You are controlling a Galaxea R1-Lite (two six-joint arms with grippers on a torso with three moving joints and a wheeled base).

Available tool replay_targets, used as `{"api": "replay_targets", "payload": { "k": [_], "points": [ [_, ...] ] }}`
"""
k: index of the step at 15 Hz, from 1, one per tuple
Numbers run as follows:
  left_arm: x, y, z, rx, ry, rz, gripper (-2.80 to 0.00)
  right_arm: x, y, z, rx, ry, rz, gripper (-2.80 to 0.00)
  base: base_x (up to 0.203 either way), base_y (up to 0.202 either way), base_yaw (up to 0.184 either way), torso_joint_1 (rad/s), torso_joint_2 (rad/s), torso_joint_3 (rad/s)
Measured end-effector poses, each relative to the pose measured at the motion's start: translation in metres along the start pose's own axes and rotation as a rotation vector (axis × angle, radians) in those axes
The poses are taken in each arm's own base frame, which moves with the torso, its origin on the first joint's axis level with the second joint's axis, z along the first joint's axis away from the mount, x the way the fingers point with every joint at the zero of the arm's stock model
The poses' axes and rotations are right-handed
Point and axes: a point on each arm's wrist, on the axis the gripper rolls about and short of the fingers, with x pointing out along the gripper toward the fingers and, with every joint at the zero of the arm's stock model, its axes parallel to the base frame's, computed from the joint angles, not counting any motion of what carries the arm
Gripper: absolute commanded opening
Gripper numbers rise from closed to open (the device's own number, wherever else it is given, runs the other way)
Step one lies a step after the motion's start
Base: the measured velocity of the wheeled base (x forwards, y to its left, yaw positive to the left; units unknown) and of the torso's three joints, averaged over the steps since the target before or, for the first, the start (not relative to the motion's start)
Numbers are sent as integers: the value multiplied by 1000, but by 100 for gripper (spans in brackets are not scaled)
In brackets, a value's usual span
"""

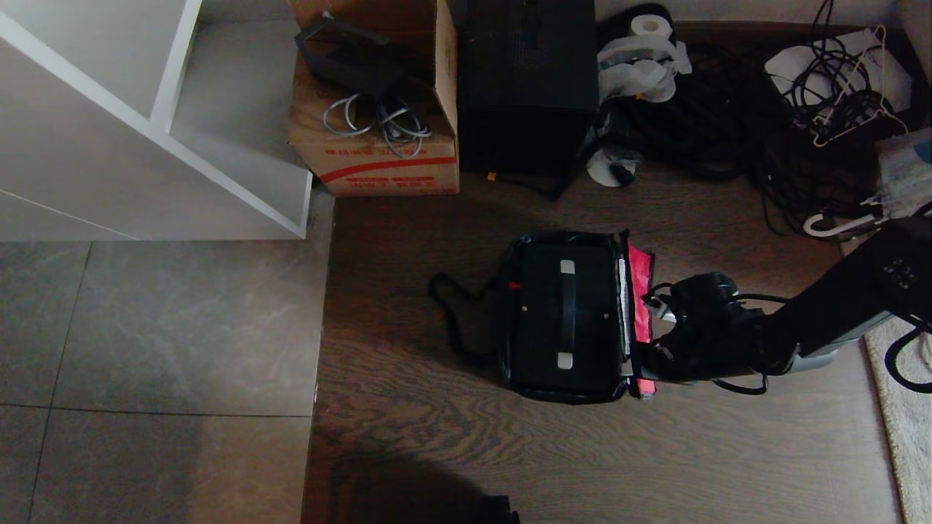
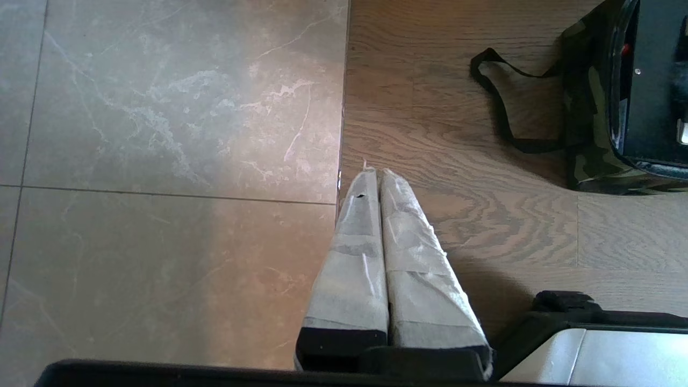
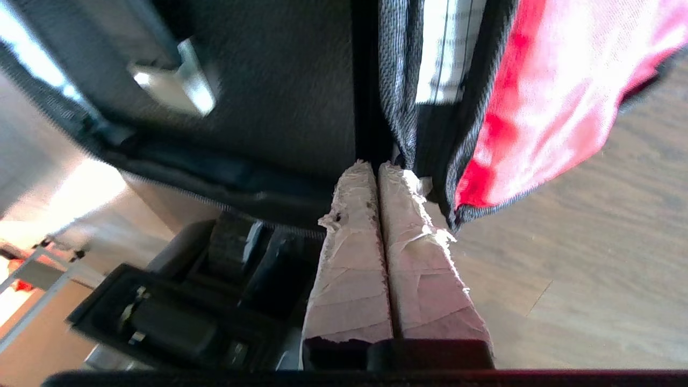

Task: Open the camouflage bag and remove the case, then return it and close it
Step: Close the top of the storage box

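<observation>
Brown cardboard box (image 1: 378, 156) with red stripe against far wall, flaps open, grey cable coil (image 1: 378, 124) and dark item inside. Tall black box (image 1: 526, 80) touching its right side. White shelf unit (image 1: 145, 116) at left, standing on grey tiles (image 1: 160, 327). Black cable tangle (image 1: 735, 124) at far right (white hangers among it). Paper roll (image 1: 650, 28) beside. Wood-grain floor (image 1: 582, 451); pale rug edge (image 1: 906, 407) at right.

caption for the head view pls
Right tool shut at the open bag's red lid, case inside.
</observation>
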Motion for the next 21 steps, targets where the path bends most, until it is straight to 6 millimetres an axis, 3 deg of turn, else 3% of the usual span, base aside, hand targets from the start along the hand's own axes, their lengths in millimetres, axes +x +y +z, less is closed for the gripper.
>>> {"api": "replay_targets", "payload": {
  "k": [7,10,15,21],
  "points": [
    [0,0,0,-1,-1,0,-280,17,-12,12,-96,-83,-33,-280,0,0,0,0,0,0],
    [0,0,0,-1,-1,0,-280,14,-16,18,-42,-77,-38,-280,0,0,0,0,0,0],
    [0,0,0,0,-2,0,-280,-10,-2,21,20,-43,72,-280,0,0,0,0,0,0],
    [0,0,0,0,-1,0,-280,-4,33,19,145,-11,131,-280,0,0,0,0,0,0]
  ]
}}
